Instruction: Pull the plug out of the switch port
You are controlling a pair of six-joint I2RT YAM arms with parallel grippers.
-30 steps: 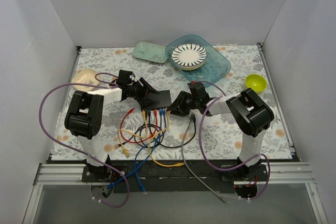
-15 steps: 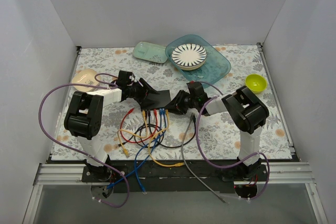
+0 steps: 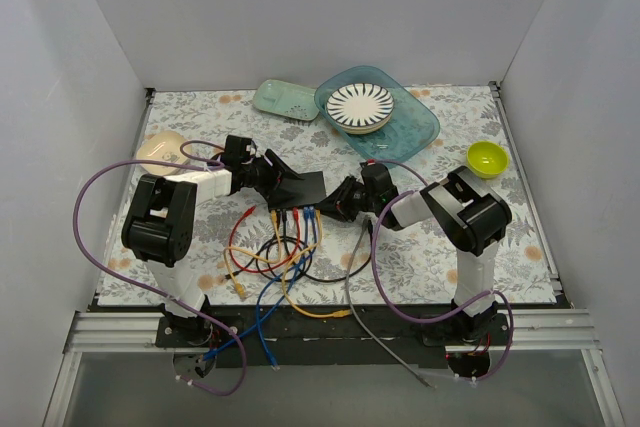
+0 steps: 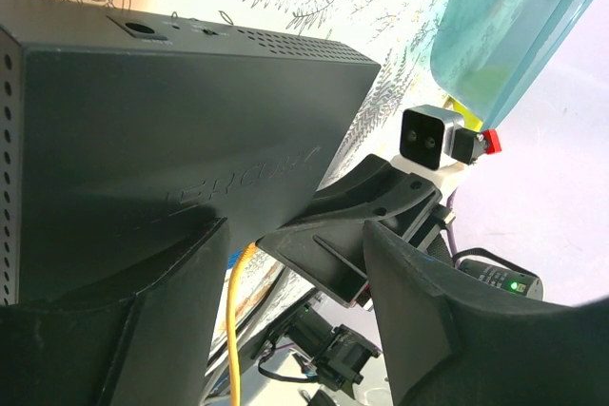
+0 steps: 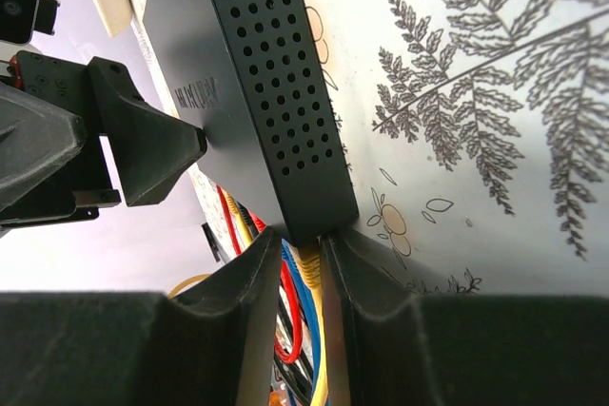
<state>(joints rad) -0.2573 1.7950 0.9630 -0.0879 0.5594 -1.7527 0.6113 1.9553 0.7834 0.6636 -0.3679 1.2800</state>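
The switch (image 3: 303,188) is a flat black box lying mid-table, its port row facing the arms with several coloured cables plugged in. My left gripper (image 3: 278,179) stands open at its left end. In the left wrist view one finger (image 4: 114,320) rests against the switch (image 4: 171,130), while the other finger (image 4: 447,330) stands clear of it. My right gripper (image 3: 338,203) is at the right end of the port row. There, the right wrist view shows its jaws (image 5: 304,244) pinched on the yellow plug (image 5: 306,259), which still sits in the end port of the switch (image 5: 257,92).
Red, blue, yellow and black cables (image 3: 285,257) loop in front of the switch, and a grey cable (image 3: 365,287) runs off the near edge. A teal tray (image 3: 415,132) with a striped plate (image 3: 360,107), a mint dish (image 3: 285,99), a cream bowl (image 3: 160,150) and a green bowl (image 3: 487,157) ring the back.
My right gripper has barely shifted at the switch's right end and its jaws have narrowed onto the yellow plug. The left gripper and the switch have stayed put.
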